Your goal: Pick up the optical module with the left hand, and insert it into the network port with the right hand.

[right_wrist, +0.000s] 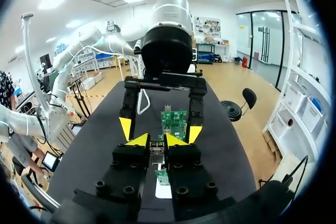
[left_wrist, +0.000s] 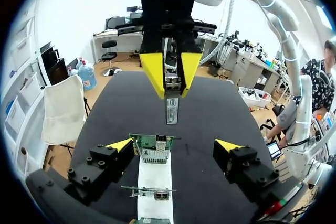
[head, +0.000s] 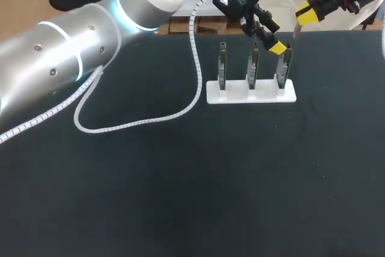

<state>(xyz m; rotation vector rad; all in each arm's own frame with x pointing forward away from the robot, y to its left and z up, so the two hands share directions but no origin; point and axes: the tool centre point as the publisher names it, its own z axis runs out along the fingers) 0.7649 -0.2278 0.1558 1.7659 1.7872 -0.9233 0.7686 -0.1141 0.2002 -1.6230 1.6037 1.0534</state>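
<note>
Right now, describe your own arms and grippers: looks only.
The left arm and right arm are rounded silver-grey tubes; the left bears a glowing light-blue ring and a white spiral-wrapped cable. The left gripper and right gripper are black bolted blocks, each with two bright yellow wedge tips.

Optical module [left_wrist: 172, 109]: slim rectangular metal body with a pale label on the face seen from the left wrist view. It is held off the table, its upper end pinched from both sides between the yellow fingertips [left_wrist: 157, 77] of the right gripper [left_wrist: 172, 94], and its free end points toward the boards. Network port [left_wrist: 155, 155]: silver metal cage on a green circuit board [left_wrist: 148, 141]. This is the end one of three boards standing upright in a white holder [head: 251, 93] at the far side of the black table [head: 180, 179]. The module's free end is near this board but apart from it, and is not inserted.
</note>
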